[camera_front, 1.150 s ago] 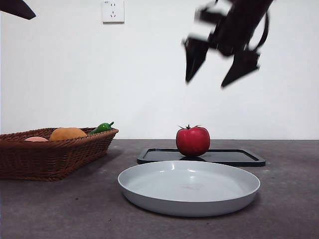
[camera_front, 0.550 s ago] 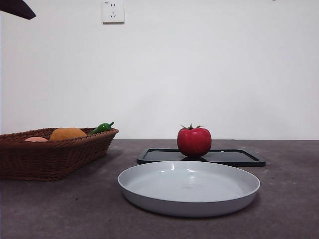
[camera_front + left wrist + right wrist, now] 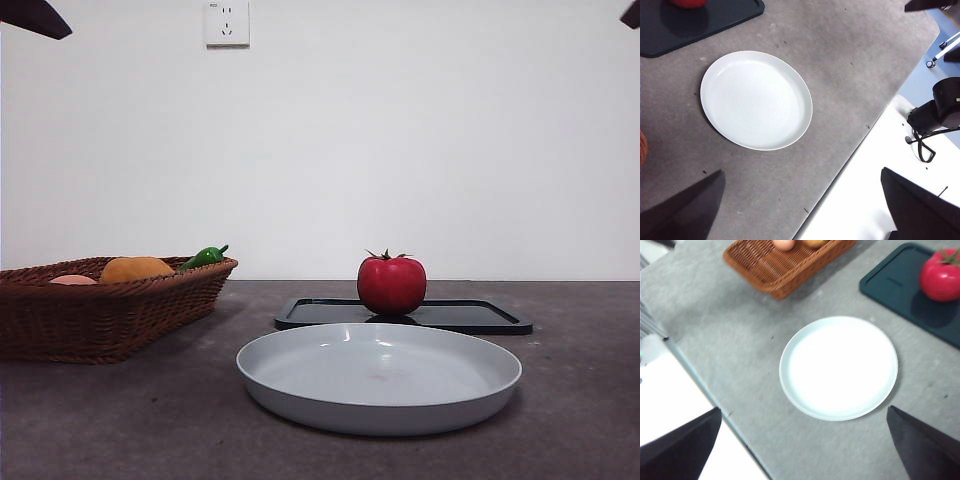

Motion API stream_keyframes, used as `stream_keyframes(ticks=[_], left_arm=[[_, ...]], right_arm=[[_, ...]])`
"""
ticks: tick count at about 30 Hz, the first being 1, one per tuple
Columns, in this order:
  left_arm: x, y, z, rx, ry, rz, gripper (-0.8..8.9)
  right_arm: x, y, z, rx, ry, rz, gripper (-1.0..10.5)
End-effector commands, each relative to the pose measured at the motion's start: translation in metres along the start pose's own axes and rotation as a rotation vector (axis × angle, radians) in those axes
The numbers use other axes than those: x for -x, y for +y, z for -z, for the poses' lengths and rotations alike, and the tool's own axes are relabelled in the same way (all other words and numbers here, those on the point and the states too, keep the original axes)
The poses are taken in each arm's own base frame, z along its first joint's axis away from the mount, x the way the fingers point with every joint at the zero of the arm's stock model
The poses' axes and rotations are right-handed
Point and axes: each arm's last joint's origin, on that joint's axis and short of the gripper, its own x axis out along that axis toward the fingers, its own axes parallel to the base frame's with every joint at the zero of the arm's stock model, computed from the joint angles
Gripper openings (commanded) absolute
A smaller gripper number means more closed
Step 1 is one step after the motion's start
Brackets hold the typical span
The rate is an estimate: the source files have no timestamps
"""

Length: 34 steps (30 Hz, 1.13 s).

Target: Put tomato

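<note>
The tomato [image 3: 391,285] sits on the dark tray [image 3: 470,316] right of centre, behind the empty white plate [image 3: 379,377], both claws spread wide and holding nothing up high, so the arms should keep clear of it; no readable writing shows anywhere

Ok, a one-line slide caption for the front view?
Tomato resting on the black tray behind an empty white plate; wicker basket alongside.
</note>
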Motion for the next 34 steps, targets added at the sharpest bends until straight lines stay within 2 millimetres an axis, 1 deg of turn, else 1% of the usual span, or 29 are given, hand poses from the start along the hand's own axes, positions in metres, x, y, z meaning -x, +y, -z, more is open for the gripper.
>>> stream_keyframes(ticks=[1, 3, 4, 6, 8, 10, 11, 12, 34], left_arm=[[0.0013, -0.0017, -0.0042, -0.025, -0.014, 0.008, 4.95], [0.0013, -0.0016, -0.0043, -0.025, -0.015, 0.008, 4.95], [0.0013, -0.0016, -0.0043, -0.025, -0.014, 0.008, 4.85], [0.0013, -0.0017, -0.0042, -0.025, -0.014, 0.008, 3.82], [0.0013, -0.0016, -0.0043, -0.025, -0.014, 0.008, 2.36], [0.0013, -0.0016, -0.0043, -0.026, -0.015, 0.008, 0.96], [0.0013, -0.0016, -0.0043, -0.026, -0.015, 0.008, 0.27], [0.0013, -0.0016, -0.0043, -0.026, -0.015, 0.008, 0.06], [0.0013, -0.0016, -0.0043, -0.025, -0.015, 0.008, 0.08]], right_arm=[[0.0023, 0.0018, 0.0013, 0.001, -0.015, -0.009, 5.1], [0.0026, 0.0020, 0.0007, 0.003, -0.023, -0.009, 5.1], [0.0025, 0.0019, 0.0007, 0.003, -0.023, -0.010, 5.0], [0.0022, 0.0018, 0.0006, 0.003, -0.021, -0.009, 4.0], [0.0022, 0.0018, 0.0006, 0.003, -0.022, -0.008, 2.2], [0.0022, 0.0018, 0.0004, 0.004, -0.023, -0.008, 0.7], [0.0022, 0.0018, 0.0003, 0.004, -0.024, -0.009, 0.1], [0.0022, 0.0018, 0.0003, 0.004, -0.025, -0.009, 0.1], [0.0024, 0.0018, -0.0002, 0.006, -0.030, -0.008, 0.1]])
